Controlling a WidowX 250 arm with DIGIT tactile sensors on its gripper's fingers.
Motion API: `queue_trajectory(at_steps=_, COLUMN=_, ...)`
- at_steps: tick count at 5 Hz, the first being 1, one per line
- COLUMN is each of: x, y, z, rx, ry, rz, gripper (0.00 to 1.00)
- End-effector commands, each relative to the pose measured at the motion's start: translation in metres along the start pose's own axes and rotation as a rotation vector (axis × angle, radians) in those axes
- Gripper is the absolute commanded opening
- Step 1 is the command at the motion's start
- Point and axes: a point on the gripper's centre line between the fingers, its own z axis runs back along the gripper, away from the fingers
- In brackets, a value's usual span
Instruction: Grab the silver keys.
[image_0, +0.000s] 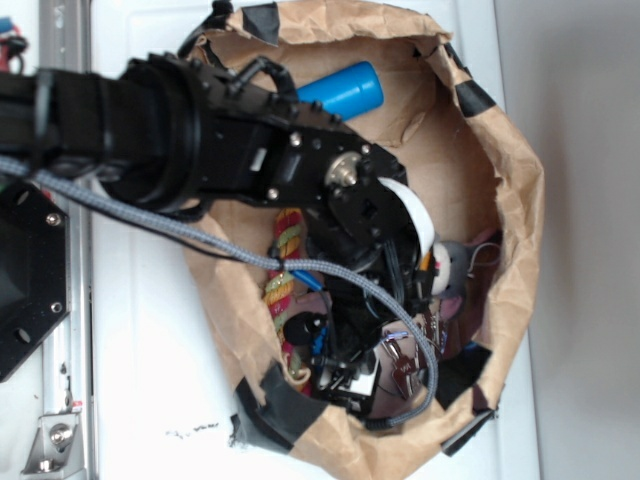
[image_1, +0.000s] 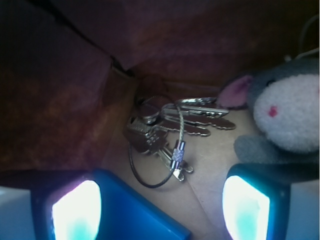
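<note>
Silver keys (image_1: 170, 132) lay just ahead of our gripper (image_1: 162, 212), centred between its spread, empty jaws. We saw their blades pointing right, toward the plush mouse (image_1: 285, 117).

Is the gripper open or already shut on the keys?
Open. In the wrist view the gripper shows both fingertips apart, with the silver keys lying free on the paper beyond them.

Lab bench: metal rail (image_0: 66, 200), taped paper bag (image_0: 500, 170).
</note>
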Motion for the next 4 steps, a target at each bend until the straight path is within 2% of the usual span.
queue_trajectory(at_steps=1, x=0.031, y=0.006, z=-0.003, rx=0.074, ry=-0.132, rz=-0.06, gripper=1.0)
queue_trajectory(at_steps=2, x=0.039, y=0.015, z=-0.001, rx=0.156, ry=-0.262, rz=-0.004, gripper=1.0)
queue_trajectory(at_steps=3, x=0.036, y=0.016, z=-0.002, rx=0.187, ry=-0.271, rz=0.027, gripper=1.0)
queue_trajectory(at_steps=4, x=0.026, y=0.009, z=0.006, rx=0.1, ry=-0.144, rz=0.015, gripper=1.0)
